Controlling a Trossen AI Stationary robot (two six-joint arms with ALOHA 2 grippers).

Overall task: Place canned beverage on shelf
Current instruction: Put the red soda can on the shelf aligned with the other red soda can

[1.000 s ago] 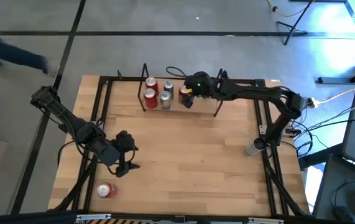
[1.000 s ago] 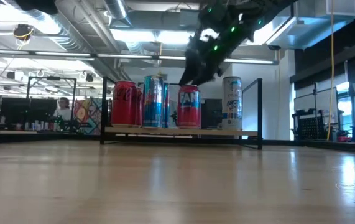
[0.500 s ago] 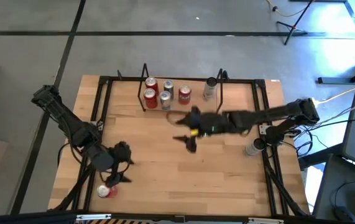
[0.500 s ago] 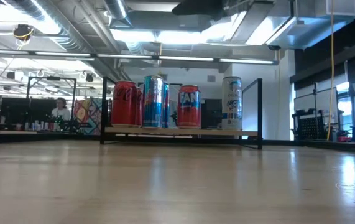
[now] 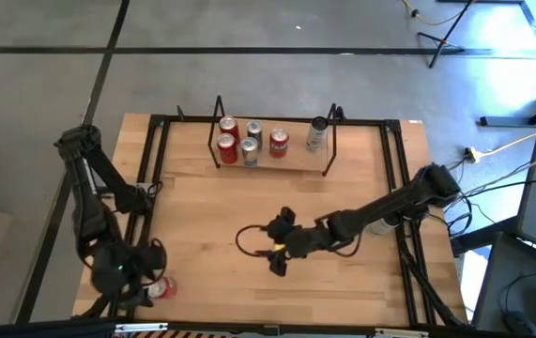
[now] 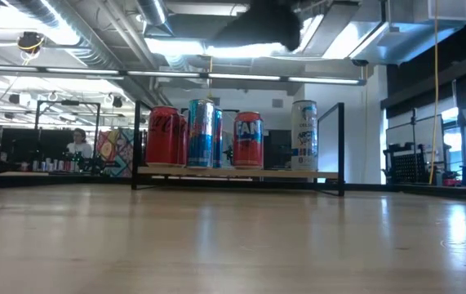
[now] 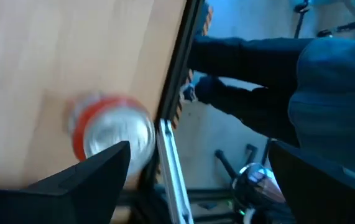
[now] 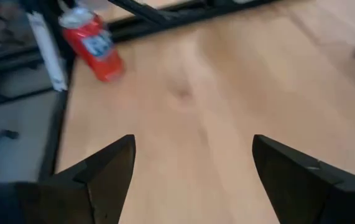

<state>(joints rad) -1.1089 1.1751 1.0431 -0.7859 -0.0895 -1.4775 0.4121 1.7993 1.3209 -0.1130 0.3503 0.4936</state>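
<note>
A red can [image 5: 161,288] stands upright near the table's near left corner, close to the black frame rail. It also shows in the left wrist view [image 7: 112,132] and the right wrist view [image 8: 93,42]. My left gripper [image 5: 141,275] [image 7: 202,180] is open right beside the can, which stands ahead of one finger. My right gripper [image 5: 273,246] [image 8: 193,168] is open and empty over the table's middle, pointing toward the standing can. The shelf [image 5: 329,155] [image 6: 330,175] stands at the far edge with several upright cans [image 6: 247,140] on its wood floor.
Black frame rails [image 5: 155,155] run along the table's left, right and far sides. A person's dark trouser legs show beyond the near edge. A grey cylinder [image 5: 382,223] stands at the right rail. Bare wood [image 5: 221,197] lies between the shelf and my grippers.
My right gripper has drawn back from the shelf toward the near edge and the table's left, to the table's middle; the red can it stood at stays upright on the shelf. My left gripper has gone toward the near left corner, up to the upright red can.
</note>
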